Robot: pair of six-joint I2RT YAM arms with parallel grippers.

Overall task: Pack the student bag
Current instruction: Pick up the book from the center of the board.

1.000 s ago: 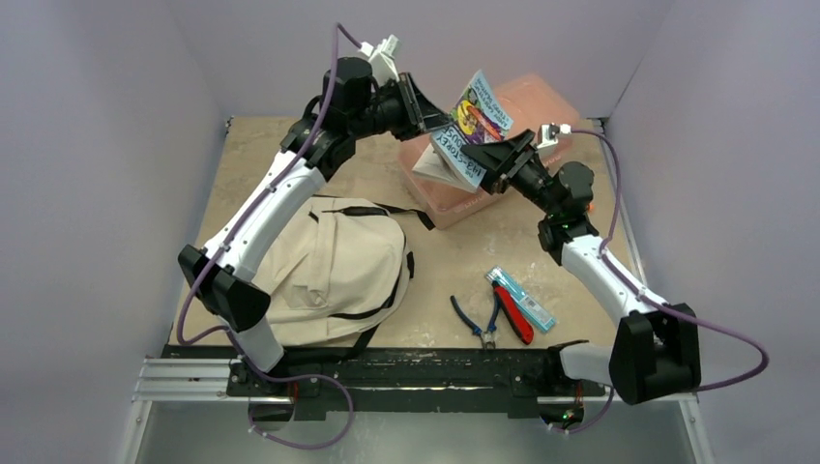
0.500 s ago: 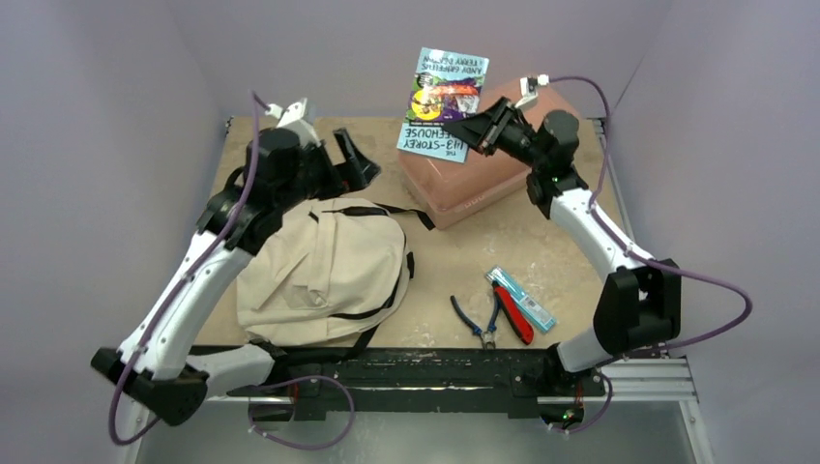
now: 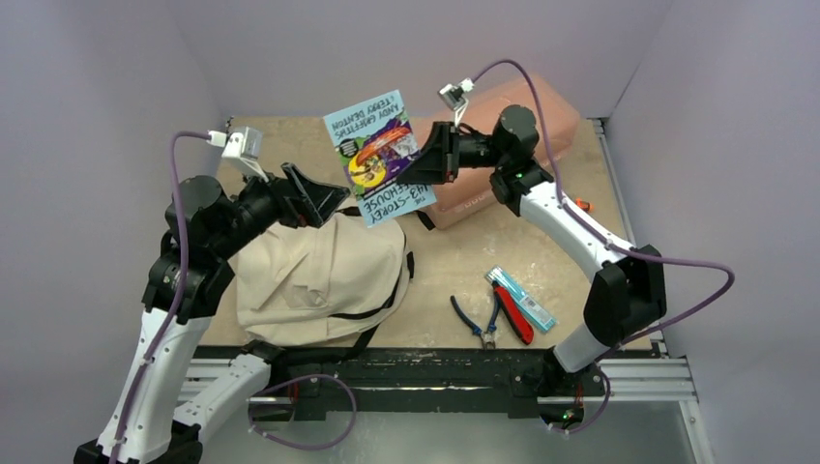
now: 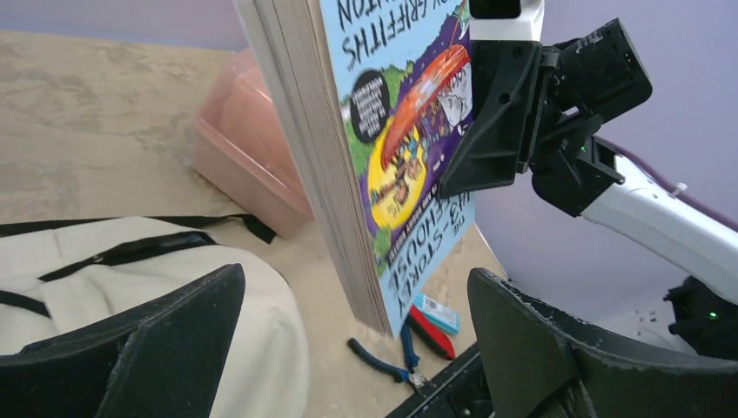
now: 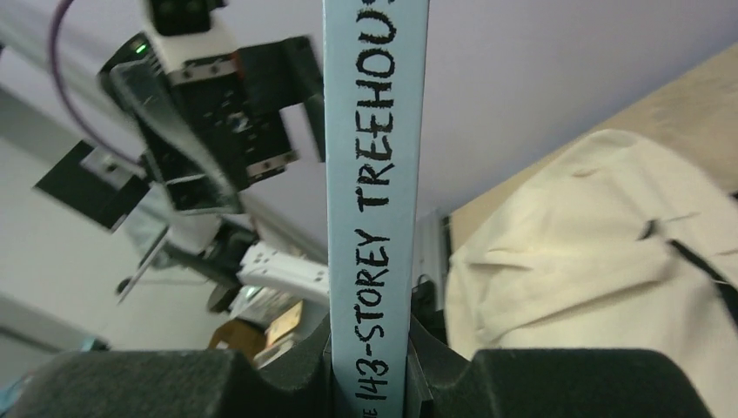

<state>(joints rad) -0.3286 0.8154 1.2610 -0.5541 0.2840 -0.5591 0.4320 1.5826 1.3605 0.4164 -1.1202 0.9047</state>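
So the student bag (image 3: 319,275) is a floppy cream fabric backpack with black straps and zip trim. It's slumped flat on the near-left part of the mottled beige table (image 3: 454,256).

The right hand (image 3: 424,162) is clamped onto a glossy paperback (image 3: 379,155) and holds it up in the air over the bag's far right corner, nothing touching the fabric. The cover is light blue with loud cartoon art.

The left hand (image 3: 324,198) has its two black wedge-shaped fingers spread wide with nothing in them. It hovers over the bag's far edge, just beside the book's lower corner.

Behind all that there's a translucent pink plastic box (image 3: 556,111) with rounded corners, at the far right of the table. Closer in, right of the bag, are blue-handled pliers (image 3: 472,324), a red-handled tool (image 3: 514,319) and a small blue flat packet (image 3: 522,300), all bunched together.

From overhead you only see the cover tilted in mid-air. The right wrist camera looks straight along the spine, pinched between two dark pads, and you can read "143-STOREY TREEHOUSE" running up it. The left wrist camera gives you the page block, a thick stack of yellowish paper edges. It also shows the book hanging out ahead of the spread fingers, with the bag's rounded pale top down at the lower left.
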